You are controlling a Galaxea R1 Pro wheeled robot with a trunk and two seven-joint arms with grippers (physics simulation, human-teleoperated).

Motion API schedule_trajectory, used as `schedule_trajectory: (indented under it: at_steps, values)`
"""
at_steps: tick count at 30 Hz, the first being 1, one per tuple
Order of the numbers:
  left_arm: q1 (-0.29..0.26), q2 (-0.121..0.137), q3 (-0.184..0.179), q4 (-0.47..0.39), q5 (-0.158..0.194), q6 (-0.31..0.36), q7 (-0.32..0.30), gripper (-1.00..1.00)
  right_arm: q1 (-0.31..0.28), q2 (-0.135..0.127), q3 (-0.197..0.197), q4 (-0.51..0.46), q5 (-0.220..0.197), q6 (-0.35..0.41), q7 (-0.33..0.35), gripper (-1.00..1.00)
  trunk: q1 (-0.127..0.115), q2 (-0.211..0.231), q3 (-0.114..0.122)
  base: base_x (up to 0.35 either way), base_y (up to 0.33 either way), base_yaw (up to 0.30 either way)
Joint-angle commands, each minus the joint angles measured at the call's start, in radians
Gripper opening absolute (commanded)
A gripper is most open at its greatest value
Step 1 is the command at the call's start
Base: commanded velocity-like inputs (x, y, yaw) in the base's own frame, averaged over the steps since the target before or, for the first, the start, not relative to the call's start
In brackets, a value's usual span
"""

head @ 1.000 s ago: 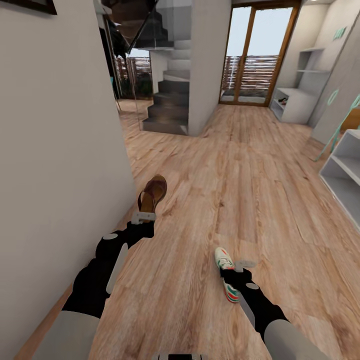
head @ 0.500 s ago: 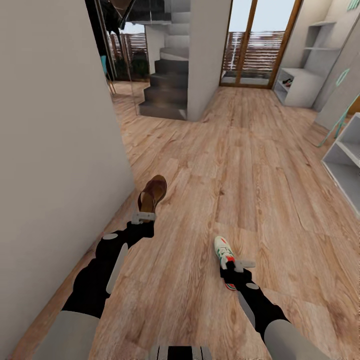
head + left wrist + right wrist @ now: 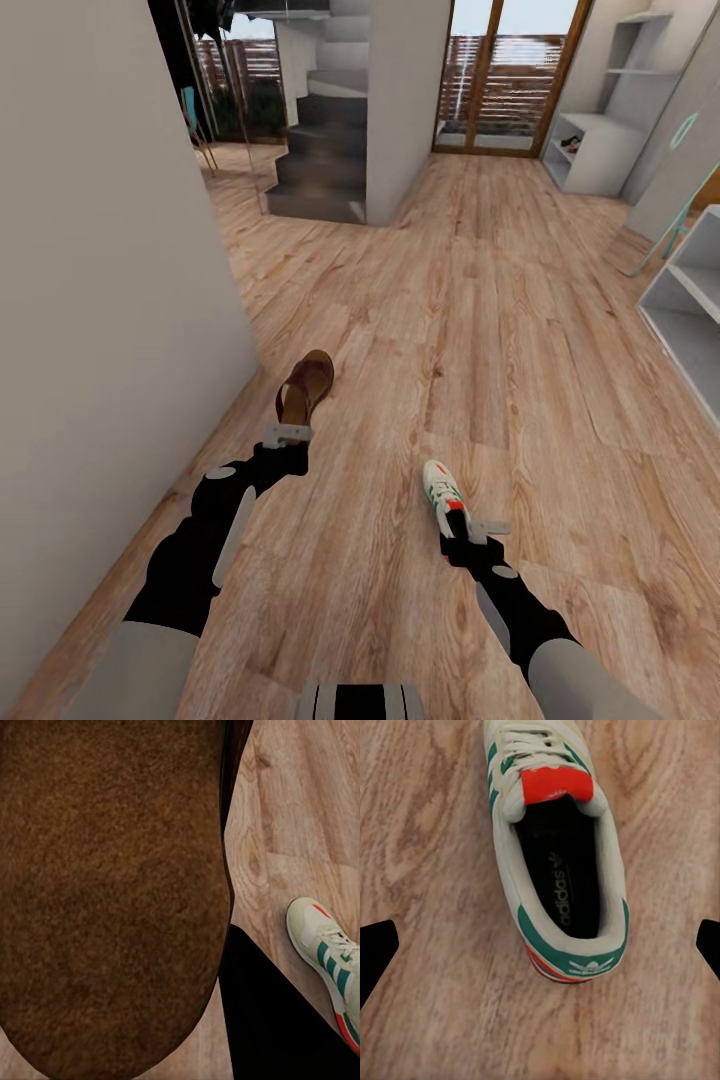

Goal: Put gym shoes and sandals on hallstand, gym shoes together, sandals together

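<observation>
A brown sandal (image 3: pixel 306 384) hangs toe-forward from my left gripper (image 3: pixel 288 433), which is shut on its heel end; its dark sole (image 3: pixel 112 892) fills the left wrist view. One white gym shoe (image 3: pixel 441 494) with green stripes lies on the corridor floor (image 3: pixel 500 330), just ahead of and under my right gripper (image 3: pixel 468 527). In the right wrist view the gym shoe (image 3: pixel 556 862) lies between the spread fingertips (image 3: pixel 376 946), untouched, so that gripper (image 3: pixel 541 945) is open. The same gym shoe (image 3: pixel 327 961) shows beside the sandal. The hallstand (image 3: pixel 598 152) stands far off at the back right.
A grey wall (image 3: pixel 110 280) runs close along my left side. Dark stairs (image 3: pixel 325 170) and a pillar (image 3: pixel 405 100) stand ahead, glass doors (image 3: pixel 495 75) behind. A white open shelf unit (image 3: pixel 690 315) sits at the right edge. Thin wall shelves (image 3: pixel 640 45) hang above the hallstand.
The whole view has shifted: floor, stairs and doors slid up the picture. The gym shoe now lies further ahead of my right gripper. The sandal stayed with the left gripper.
</observation>
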Motion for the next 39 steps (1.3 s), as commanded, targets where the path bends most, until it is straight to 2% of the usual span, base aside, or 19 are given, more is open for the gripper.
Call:
schedule_trajectory:
  at_steps: [1,23,39]
  values:
    - [0.000,0.000,0.001,-0.001,0.000,0.006,-0.004,-1.00,0.000,0.001,-0.006,-0.001,0.008,0.001,0.000,1.00,0.000,0.000,-0.001,0.000,0.000,-0.003]
    - [0.000,0.000,0.000,-0.001,-0.002,0.004,-0.004,-1.00,-0.001,0.001,-0.006,-0.003,0.008,0.001,-0.001,1.00,0.010,-0.005,-0.117,0.000,0.000,0.000]
    - [0.000,0.000,0.000,-0.001,-0.002,0.002,-0.004,-1.00,0.000,0.001,-0.006,-0.003,0.008,0.001,-0.001,1.00,0.010,-0.005,-0.124,0.011,0.000,0.000]
